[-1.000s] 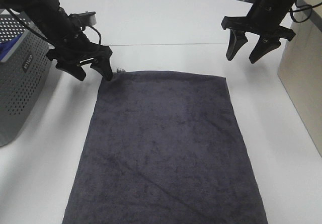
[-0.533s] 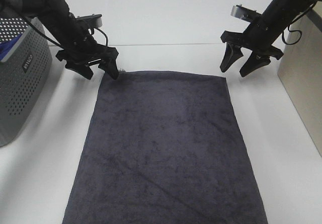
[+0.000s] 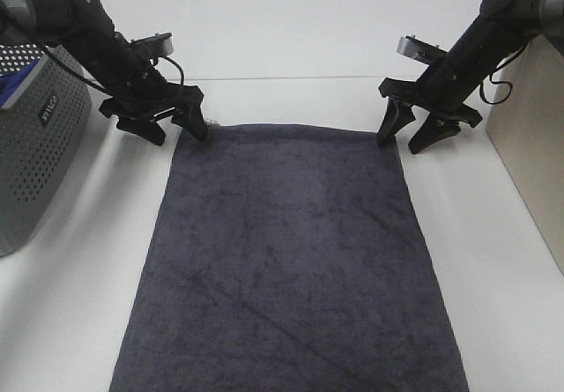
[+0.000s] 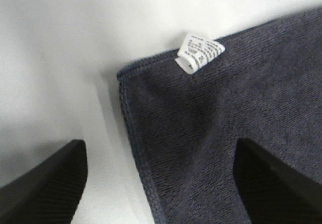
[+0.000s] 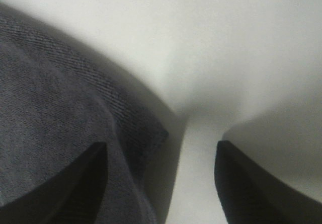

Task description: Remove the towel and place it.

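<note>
Towel (image 3: 286, 260), dark charcoal, lies spread flat on the white desk (image 3: 493, 260), filling the middle and lower part of the high frame, its lower edge running out of the bottom.

Left hand (image 3: 173, 129) sits at the towel's upper-left corner, jaws spread wide, gripping nothing. In the left wrist view the corner (image 4: 126, 75) lies between the two fingers (image 4: 45, 183), with a small white care label (image 4: 200, 52) curled up at the hem.

Right hand (image 3: 401, 142) is at the towel's upper-right corner, jaws likewise apart and empty. Right wrist view: the corner (image 5: 151, 133) lies between the fingers (image 5: 75, 183), one over cloth, one over bare desk.

Perforated grey basket (image 3: 40, 136) stands at the left edge, something blue (image 3: 19, 84) showing inside. A beige box (image 3: 529, 136) stands at the right edge.
</note>
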